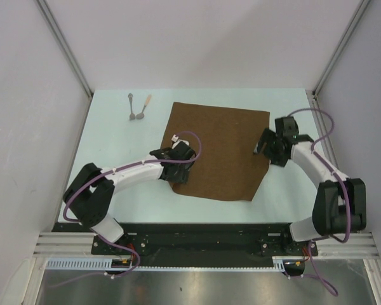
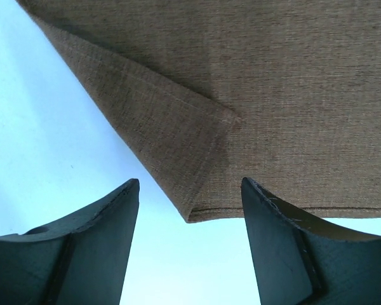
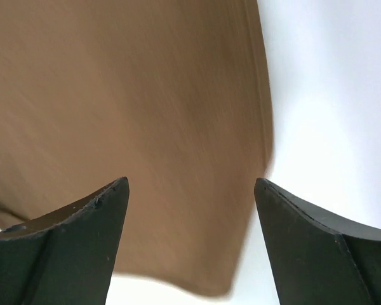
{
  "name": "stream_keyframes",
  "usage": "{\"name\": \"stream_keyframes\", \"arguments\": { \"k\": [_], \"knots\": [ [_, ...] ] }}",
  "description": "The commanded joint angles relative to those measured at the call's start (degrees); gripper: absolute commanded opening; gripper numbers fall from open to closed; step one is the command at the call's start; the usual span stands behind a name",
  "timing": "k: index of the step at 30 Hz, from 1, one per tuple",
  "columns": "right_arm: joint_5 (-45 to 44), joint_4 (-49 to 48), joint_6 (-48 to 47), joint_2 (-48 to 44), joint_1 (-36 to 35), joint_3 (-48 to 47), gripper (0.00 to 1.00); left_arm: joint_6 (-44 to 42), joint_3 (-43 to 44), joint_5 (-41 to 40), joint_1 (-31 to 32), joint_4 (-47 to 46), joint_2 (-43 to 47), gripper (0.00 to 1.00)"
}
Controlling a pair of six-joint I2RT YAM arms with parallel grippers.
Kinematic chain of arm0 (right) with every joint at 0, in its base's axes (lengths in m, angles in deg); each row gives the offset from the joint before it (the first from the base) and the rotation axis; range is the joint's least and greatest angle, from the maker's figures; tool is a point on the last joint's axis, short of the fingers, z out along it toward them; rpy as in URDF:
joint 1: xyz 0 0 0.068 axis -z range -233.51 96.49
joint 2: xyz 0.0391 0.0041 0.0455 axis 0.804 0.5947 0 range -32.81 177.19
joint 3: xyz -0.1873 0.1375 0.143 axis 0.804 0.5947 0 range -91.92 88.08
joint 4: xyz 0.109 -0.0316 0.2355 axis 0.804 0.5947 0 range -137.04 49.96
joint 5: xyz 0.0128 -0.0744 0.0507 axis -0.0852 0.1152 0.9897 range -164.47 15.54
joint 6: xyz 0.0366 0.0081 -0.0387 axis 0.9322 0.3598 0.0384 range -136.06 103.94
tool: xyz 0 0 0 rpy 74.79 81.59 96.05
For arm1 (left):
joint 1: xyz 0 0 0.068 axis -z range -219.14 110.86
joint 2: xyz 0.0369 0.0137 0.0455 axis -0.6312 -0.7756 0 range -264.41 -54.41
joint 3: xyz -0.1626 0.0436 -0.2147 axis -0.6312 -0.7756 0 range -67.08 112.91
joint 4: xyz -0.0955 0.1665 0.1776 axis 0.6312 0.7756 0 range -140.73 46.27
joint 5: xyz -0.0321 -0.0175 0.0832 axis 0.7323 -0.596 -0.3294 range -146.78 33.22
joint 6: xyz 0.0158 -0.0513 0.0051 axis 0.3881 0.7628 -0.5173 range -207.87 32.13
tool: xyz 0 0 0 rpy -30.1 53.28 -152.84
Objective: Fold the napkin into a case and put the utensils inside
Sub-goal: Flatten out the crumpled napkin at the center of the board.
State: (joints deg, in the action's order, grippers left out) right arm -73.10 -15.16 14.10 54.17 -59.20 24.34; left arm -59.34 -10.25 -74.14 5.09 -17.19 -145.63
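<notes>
The brown napkin (image 1: 219, 149) lies spread flat in the middle of the table; no case is in view. My left gripper (image 1: 180, 173) sits at the napkin's near left corner, open (image 2: 190, 190) and holding nothing. Just ahead of its fingertips a small flap of that corner (image 2: 178, 140) lies doubled over. My right gripper (image 1: 260, 145) hovers over the napkin's right edge, open wide (image 3: 190, 190), with blurred cloth (image 3: 133, 127) beneath it and nothing held. The two utensils, one grey-handled (image 1: 132, 107) and one tan-handled (image 1: 145, 105), lie side by side on the table beyond the napkin's far left corner.
The pale table (image 1: 114, 140) is walled by white panels with metal posts (image 1: 63, 44) at the back corners. Both arm bases stand on the black rail (image 1: 197, 235) along the near edge.
</notes>
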Motion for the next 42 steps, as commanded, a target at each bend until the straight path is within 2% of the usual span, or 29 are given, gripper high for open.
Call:
{"name": "stream_keyframes", "arguments": {
  "k": [1,5,10,16,17,19,24,27,29,30,31,32,34,38,42],
  "knots": [
    [-0.49,1.96,5.53,-10.14,-2.74,13.89,0.85,2.49,-0.68,-1.97,-0.19,-0.32,0.34,0.7],
    [1.62,-0.49,9.47,-17.62,-3.01,24.34,0.83,3.02,-1.73,-2.5,-0.11,-1.37,-0.79,0.68],
    [2.32,-3.22,9.58,-17.73,-3.01,27.71,0.82,4.07,-0.24,-5.21,-0.11,-0.67,-4.4,0.65],
    [3.91,-7.96,9.57,-14.21,-3.09,29.2,0.76,11.16,-2.61,-11.19,-0.37,1.17,-1.86,0.45],
    [3.82,-8.58,9.66,-13.51,-3.18,29.29,0.75,12.76,-3.39,-12.16,-0.54,1.35,-1.16,0.37],
    [3.99,-10.16,9.49,-13.07,-3.62,29.38,0.72,16.01,-6.38,-12.25,-0.72,1.01,1.99,0.3],
    [4.87,-13.24,10.01,-10.53,-7.66,26.31,0.61,21.29,-12.88,-12.96,-2.21,0.56,7.63,0.26],
    [6.54,-15.6,11.5,-5.97,-11.44,20.61,0.59,22.53,-15.35,-12.35,-3.53,-0.93,11.06,0.32],
    [8.29,-15.71,12.56,-2.97,-14.51,12.36,0.59,23.23,-16.84,-12.17,-4.15,-1.37,13.78,0.42],
    [9.0,-14.75,12.3,0.26,-15.48,9.11,0.61,23.23,-17.37,-12.51,-4.06,-1.72,14.92,0.46],
    [8.74,-13.61,11.78,1.34,-16.44,5.34,0.62,23.15,-17.55,-12.78,-4.24,-1.81,15.71,0.57],
    [8.48,-11.68,10.12,2.39,-18.19,0.34,0.63,22.71,-17.73,-12.69,-4.41,-1.98,16.94,0.6],
    [9.35,-9.3,8.53,3.9,-18.48,-2.95,0.7,21.4,-17.29,-12.78,-4.41,-1.38,17.83,0.64],
    [12.52,-9.38,6.33,0.74,-14.97,1.68,0.78,19.2,-17.11,-11.56,-4.5,-1.46,21.43,0.65],
    [11.47,-9.64,5.44,-5.14,-12.41,11.42,0.77,15.16,-17.02,-9.71,-4.41,-3.39,26.34,0.63]
  ]
}}
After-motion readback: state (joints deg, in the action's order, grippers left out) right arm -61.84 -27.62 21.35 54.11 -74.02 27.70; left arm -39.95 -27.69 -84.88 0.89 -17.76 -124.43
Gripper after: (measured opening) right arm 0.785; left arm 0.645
